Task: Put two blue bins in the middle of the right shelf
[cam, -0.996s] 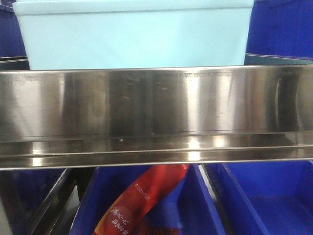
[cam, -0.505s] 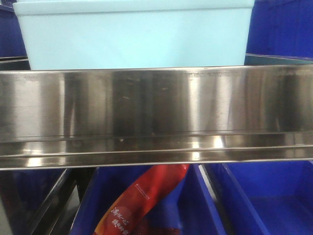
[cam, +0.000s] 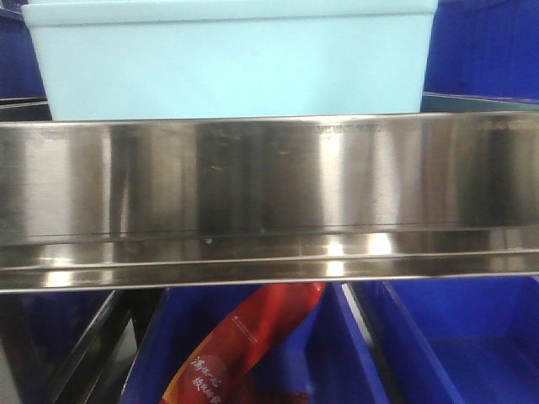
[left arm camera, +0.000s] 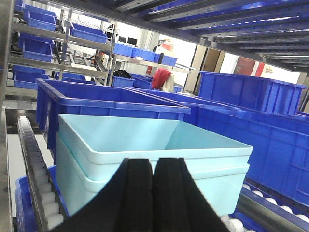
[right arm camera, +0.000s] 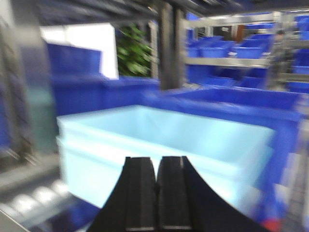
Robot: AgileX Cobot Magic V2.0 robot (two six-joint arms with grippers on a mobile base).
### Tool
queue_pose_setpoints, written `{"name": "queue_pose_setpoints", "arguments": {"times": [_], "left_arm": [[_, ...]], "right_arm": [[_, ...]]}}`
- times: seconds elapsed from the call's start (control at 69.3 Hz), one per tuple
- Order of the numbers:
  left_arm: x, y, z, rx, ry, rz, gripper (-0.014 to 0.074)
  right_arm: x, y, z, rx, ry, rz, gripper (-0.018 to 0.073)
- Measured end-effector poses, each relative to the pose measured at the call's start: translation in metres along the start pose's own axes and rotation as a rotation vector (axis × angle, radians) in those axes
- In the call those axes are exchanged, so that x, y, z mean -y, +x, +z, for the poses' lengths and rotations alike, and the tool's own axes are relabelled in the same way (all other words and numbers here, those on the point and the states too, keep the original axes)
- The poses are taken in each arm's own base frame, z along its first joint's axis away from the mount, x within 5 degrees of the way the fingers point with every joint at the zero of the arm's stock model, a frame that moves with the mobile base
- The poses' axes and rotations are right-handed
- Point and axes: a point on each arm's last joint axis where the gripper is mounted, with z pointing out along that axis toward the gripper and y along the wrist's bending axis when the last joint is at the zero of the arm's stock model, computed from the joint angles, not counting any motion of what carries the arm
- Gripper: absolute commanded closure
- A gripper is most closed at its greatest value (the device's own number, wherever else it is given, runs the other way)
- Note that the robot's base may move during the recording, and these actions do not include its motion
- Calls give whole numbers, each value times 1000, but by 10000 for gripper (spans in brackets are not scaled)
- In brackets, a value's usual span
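The two nested pale bins [left arm camera: 154, 159] look light, stiff and slick, best taken by the rim at 12 o'clock of both closed, empty grippers' fingers [left arm camera: 137, 193].

steel shelving [left arm camera: 87, 46] with dark blue crates [left arm camera: 251, 89] (row upon row), bright daylight behind, a green plant [right arm camera: 133, 55].

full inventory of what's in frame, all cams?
Light blue bins: two, pale blue, nested, on the roller shelf.
Dark blue bins: many, dark blue, behind and beside the stack and on far racks.
Shelf rail: one, steel, across the front view below the stack.
Snack bag: one, red, in a dark blue bin under the rail.
Rollers: two rows, white, left and right of the stack.
Left gripper: black fingers together.
Right gripper: black fingers together, view blurred.
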Motion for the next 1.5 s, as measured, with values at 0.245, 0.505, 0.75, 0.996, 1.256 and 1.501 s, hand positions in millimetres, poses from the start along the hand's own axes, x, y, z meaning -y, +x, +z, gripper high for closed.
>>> {"name": "queue_pose_setpoints", "arguments": {"times": [0.245,0.505,0.75,0.996,1.256,1.501], "left_arm": [[0,0,0,0,0,0,707],[0,0,0,0,0,0,707],[0,0,0,0,0,0,707],[0,0,0,0,0,0,707],[0,0,0,2,0,0,707],[0,0,0,2,0,0,707]], "right_arm": [[23,52,-28,-71,237,-89,722],[33,87,-58,-61,457,-103,722],[28,120,-71,-47,467,-79,722],[28,122,-79,-5,520,-88,722],[28,122,-79,-4,534,-90,722],[28,122,-79,-4,534,-90,722]]}}
